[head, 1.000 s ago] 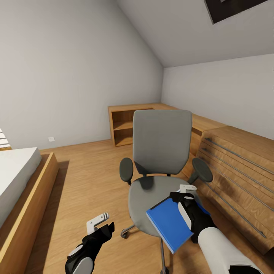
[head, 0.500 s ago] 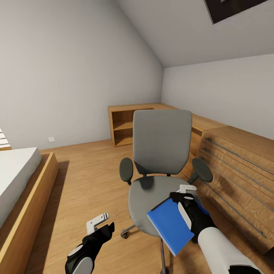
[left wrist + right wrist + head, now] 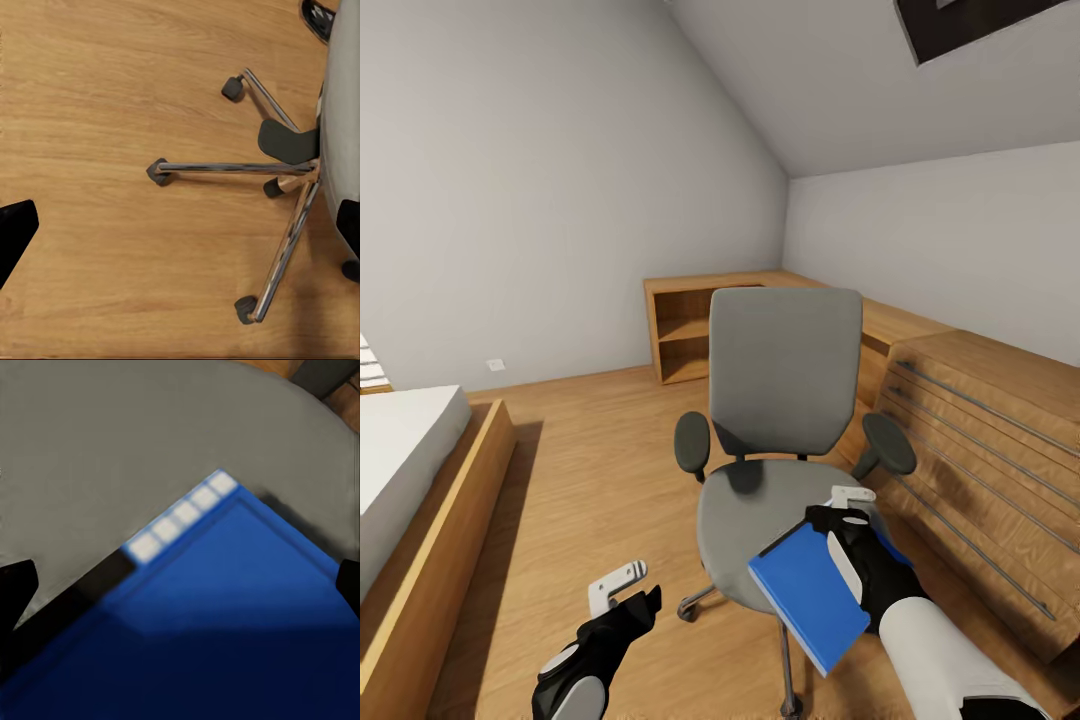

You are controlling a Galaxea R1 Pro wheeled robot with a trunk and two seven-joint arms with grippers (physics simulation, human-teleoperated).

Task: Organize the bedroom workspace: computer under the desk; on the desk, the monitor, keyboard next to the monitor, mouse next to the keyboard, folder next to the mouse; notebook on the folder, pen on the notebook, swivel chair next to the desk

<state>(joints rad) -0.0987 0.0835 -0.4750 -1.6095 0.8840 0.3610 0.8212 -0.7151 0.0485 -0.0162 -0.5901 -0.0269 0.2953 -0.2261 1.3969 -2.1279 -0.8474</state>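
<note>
Folder (image 3: 805,592): not grasped, beneath open right gripper (image 3: 852,510), lying on chair (image 3: 760,510). Left gripper (image 3: 618,583): fingers released. Carry level; avoid armrest (image 3: 890,445).

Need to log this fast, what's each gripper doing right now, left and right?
Left gripper: open, holding nothing, over the floor beside the swivel chair.
Right gripper: open over the folder, above the chair's seat.
</note>
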